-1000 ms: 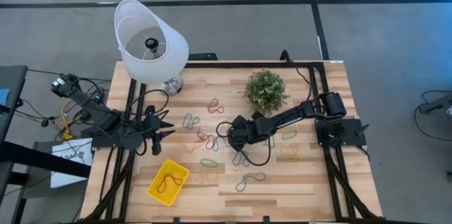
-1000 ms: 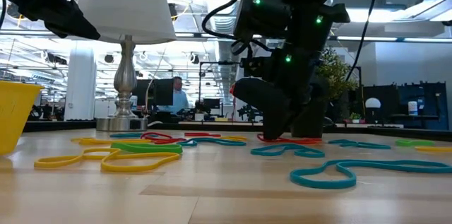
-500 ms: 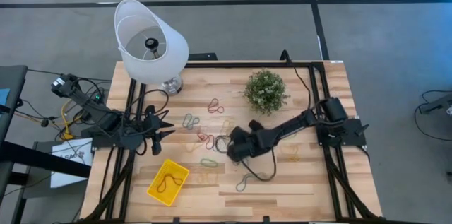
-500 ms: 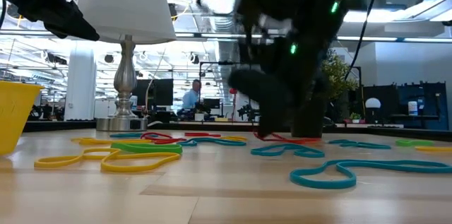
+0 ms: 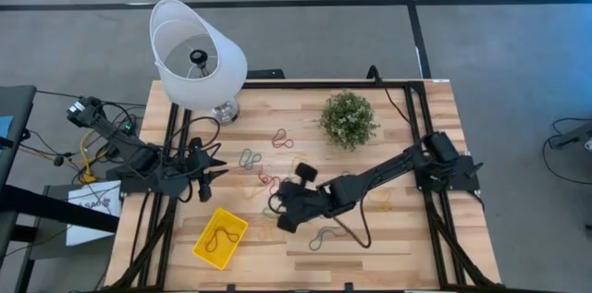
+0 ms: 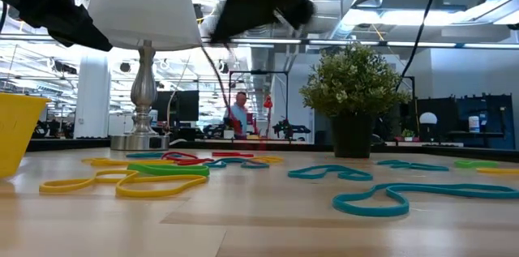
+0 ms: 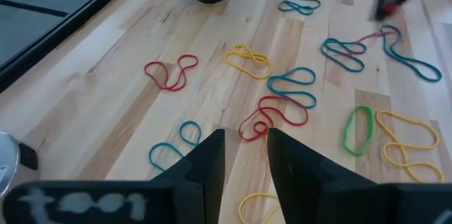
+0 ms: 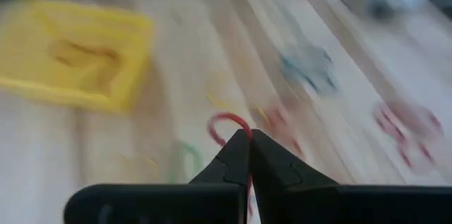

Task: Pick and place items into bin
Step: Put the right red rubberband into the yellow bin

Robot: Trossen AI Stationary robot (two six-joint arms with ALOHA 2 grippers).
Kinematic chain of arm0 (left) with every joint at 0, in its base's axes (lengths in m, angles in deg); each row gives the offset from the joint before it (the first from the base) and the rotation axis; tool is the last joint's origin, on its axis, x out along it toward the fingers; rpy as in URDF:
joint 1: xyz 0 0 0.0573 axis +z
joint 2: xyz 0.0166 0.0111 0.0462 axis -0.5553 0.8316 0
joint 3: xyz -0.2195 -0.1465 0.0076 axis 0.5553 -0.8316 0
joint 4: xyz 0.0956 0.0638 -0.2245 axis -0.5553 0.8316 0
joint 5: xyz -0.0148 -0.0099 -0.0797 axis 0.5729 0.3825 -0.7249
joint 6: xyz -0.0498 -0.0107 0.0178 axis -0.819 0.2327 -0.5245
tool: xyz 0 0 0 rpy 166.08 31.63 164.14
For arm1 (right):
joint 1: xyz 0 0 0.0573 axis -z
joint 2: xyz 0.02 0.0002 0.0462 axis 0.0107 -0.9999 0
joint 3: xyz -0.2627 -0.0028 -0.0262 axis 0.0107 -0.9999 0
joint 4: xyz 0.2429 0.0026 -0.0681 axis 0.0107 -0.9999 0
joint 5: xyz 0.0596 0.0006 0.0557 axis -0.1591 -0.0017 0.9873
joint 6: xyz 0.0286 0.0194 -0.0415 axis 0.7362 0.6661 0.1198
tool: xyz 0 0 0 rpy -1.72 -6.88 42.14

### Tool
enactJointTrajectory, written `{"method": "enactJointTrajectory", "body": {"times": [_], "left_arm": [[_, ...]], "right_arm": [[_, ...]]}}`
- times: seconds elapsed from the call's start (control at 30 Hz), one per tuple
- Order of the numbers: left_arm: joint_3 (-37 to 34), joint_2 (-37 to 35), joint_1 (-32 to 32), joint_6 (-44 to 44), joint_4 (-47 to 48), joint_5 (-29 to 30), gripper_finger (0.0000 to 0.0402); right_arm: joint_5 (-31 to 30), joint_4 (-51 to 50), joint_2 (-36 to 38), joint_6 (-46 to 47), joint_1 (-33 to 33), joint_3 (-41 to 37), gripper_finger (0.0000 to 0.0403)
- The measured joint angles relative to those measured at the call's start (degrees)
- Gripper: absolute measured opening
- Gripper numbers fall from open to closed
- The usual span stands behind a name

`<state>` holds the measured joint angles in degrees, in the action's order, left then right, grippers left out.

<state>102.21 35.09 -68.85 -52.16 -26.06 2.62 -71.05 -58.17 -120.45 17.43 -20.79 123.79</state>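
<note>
Thin loops in red, teal, green and yellow lie scattered flat across the wooden table. The yellow bin sits near the table's near-left corner with one loop inside; it also shows in the right wrist view. My right gripper hovers above the table just right of the bin, shut on a red loop. My left gripper waits at the table's left edge, open, above the loops. My right gripper pinches a red loop between its two fingertips; a curved end of the loop sticks out past them. In the low view the rest of the loop hangs slack below the gripper, lifted clear of the table.
A potted plant stands at the table's far middle and a white-shaded lamp at its far-left corner. More loops lie near and right of my right gripper. A person shows in the room beyond the table.
My right gripper has risen from the table beside the plant and swung toward the near-left, toward the bin. It has carried the red loop up off the table. The other loops and my left arm have stayed put.
</note>
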Motion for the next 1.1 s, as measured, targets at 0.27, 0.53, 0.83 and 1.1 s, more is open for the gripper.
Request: {"method": "enactJointTrajectory", "body": {"times": [0.27,0.53,0.83,1.1], "left_arm": [[0.0,0.0,0.0,-1.1,0.0,1.3,0.0098],[0.0,0.0,0.0,-1.5,0.2,1.3,0.0098],[0.0,0.0,0.0,-1.5,0.2,1.4,0.0098],[0.0,0.0,0.0,-1.8,0.2,1.4,0.0098]], "right_arm": [[10.9,10.1,0.1,-9.8,1.4,4.9,0.0],[24.9,18.1,0.1,-9.8,4.0,4.9,0.0],[27.1,23.8,-0.4,-9.8,4.7,5.0,0.0],[32.3,28.4,-6.4,-7.1,5.0,6.4,0.0]]}}
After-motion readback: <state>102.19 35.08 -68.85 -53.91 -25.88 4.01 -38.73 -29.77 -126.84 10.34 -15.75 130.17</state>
